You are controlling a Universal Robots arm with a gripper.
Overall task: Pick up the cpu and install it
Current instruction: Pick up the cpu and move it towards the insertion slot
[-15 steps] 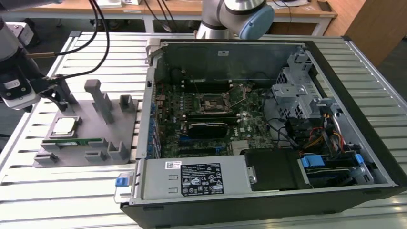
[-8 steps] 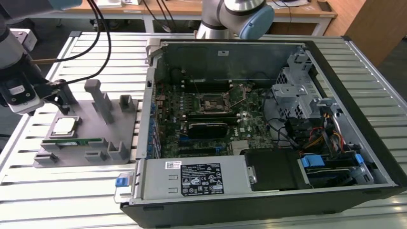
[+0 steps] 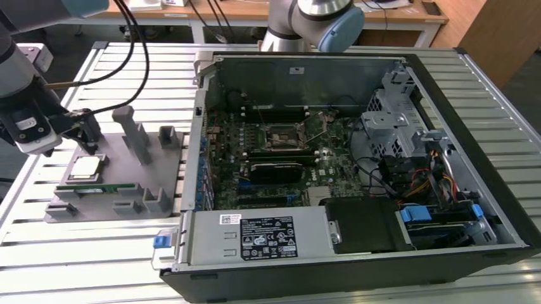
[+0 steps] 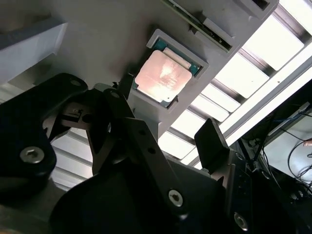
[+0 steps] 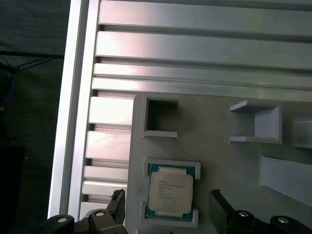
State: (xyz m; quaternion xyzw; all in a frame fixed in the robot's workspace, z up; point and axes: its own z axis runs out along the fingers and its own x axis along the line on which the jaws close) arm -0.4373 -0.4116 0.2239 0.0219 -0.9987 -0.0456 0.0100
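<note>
1. Gripper (image 3: 85,136) (image 4: 168,114) (image 5: 167,207): black, two-fingered, jaws spread wide. In both wrist views one finger stands at either side of the cpu's seat and neither touches the chip. Nothing is held.
2. Cpu (image 3: 86,168) (image 4: 162,75) (image 5: 169,191): flat square chip with a silvery top, lying face up in a shallow raised frame on the holder. In the exterior view it is at six o'clock of the gripper, just beside it.
3. Holder (image 3: 114,171) (image 5: 219,165): grey plate with upright posts and open brackets.
4. Memory stick (image 3: 95,188): long and green, on edge in the holder, at six o'clock of the cpu.
5. Table (image 3: 127,69) (image 5: 195,48): ribbed aluminium slats; bears the holder and the case.
6. Computer case (image 3: 498,190): open, at three o'clock of the holder.
7. Socket (image 3: 286,136): square, on the motherboard inside the case, well apart from the cpu.
8. Power supply (image 3: 262,234): silver box at six o'clock of the socket.
</note>
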